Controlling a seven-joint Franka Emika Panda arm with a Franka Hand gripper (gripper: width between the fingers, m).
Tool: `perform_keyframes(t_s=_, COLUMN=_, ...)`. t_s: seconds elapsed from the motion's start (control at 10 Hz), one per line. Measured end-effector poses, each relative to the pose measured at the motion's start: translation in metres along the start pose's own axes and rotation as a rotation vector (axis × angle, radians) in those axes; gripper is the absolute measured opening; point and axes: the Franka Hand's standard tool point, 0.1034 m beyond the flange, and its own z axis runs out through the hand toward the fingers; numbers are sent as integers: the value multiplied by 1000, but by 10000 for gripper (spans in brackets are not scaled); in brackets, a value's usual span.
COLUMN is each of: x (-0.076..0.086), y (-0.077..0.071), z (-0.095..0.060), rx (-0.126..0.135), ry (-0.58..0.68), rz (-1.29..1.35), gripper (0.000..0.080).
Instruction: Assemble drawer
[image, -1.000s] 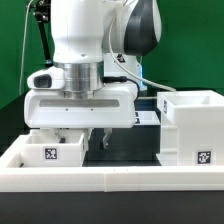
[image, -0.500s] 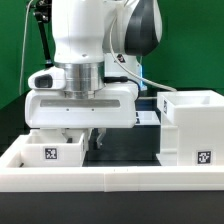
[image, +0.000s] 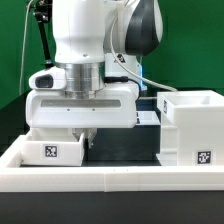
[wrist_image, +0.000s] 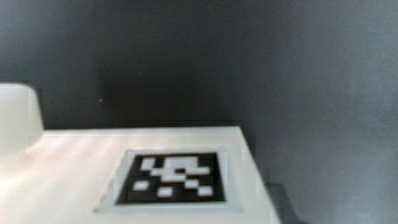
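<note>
A small white open-top tray (image: 55, 148) with a square tag sits at the exterior view's left, just behind the low white wall. My gripper (image: 86, 135) is down at the tray's right wall. Its dark fingers are closed in on that wall and are mostly hidden by it. The tall white drawer shell (image: 190, 125), with a tag low on its front, stands at the exterior view's right. In the wrist view a tagged white face of the tray (wrist_image: 175, 178) fills the near part, with a rounded knob (wrist_image: 15, 115) beside it. No fingers show there.
The low white wall (image: 110, 180) runs along the front of the black table (image: 125, 148). My arm's wide white hand body (image: 80, 108) hangs over the tray. There is a gap of dark table between the tray and the shell.
The dark finger that stood apart from the tray's right wall has moved in against it. The hand body has stayed in place.
</note>
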Motion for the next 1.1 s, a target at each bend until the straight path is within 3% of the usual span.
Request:
perform_keyframes(t_s=0.5, x=0, y=-1, z=-1, rx=0, ry=0, rz=-5, gripper=41)
perform_keyframes(t_s=0.8, x=7, y=-19, z=-23, rx=15, ry=-2, rz=-105, gripper=42)
perform_keyframes(t_s=1.1, x=5, y=-16, z=-18, rx=13, ry=-8, rz=-183, gripper=42)
